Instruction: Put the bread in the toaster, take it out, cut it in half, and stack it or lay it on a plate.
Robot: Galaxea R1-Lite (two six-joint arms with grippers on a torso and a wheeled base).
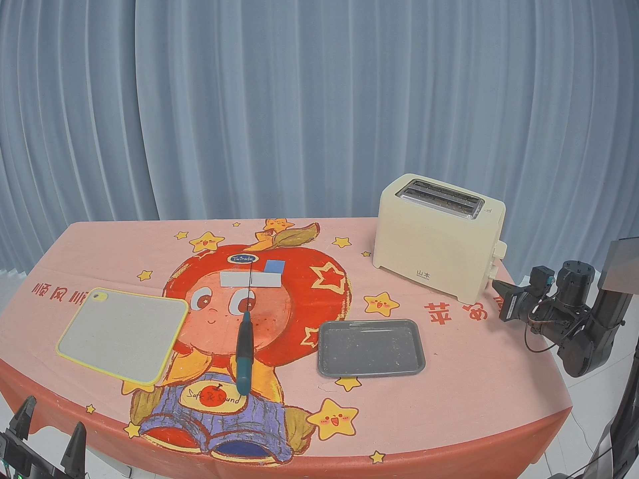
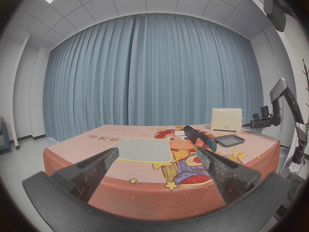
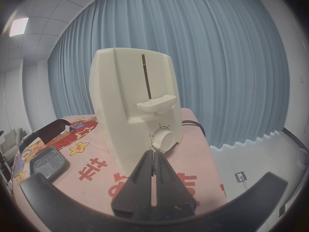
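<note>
While the right gripper [image 3: 154, 153] sits pressed shut at the toaster's [image 1: 432, 244] control end, the left gripper [image 2: 157, 153] hangs spread wide off the near table edge.
The cream toaster stands at the table's [image 1: 479, 380] far right; the closed fingertips point at its dial [image 3: 163, 140], below the lever [image 3: 156, 103]. Whether bread sits in the slots cannot be told. A grey tray [image 1: 371, 348] lies before the toaster, a knife [image 1: 244, 347] between it and the cutting board [image 1: 123, 334].
</note>
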